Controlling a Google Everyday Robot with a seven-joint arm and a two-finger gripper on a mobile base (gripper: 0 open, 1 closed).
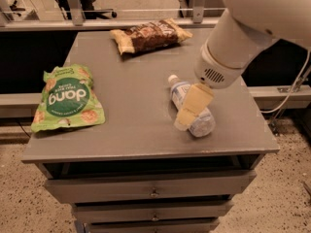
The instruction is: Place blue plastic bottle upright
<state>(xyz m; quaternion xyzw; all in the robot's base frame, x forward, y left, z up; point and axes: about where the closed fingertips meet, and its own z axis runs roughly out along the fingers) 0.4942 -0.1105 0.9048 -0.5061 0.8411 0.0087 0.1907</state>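
Observation:
The blue plastic bottle lies on its side on the grey cabinet top, right of the middle, white cap pointing to the far left. My gripper comes in from the upper right on a big white arm and hangs right over the bottle's middle. A cream-coloured finger covers part of the bottle's body. I cannot tell whether it touches the bottle.
A green snack pouch lies at the left of the cabinet top. A brown-and-cream snack bag lies at the back. The cabinet has drawers below its front edge. A cable hangs at the right.

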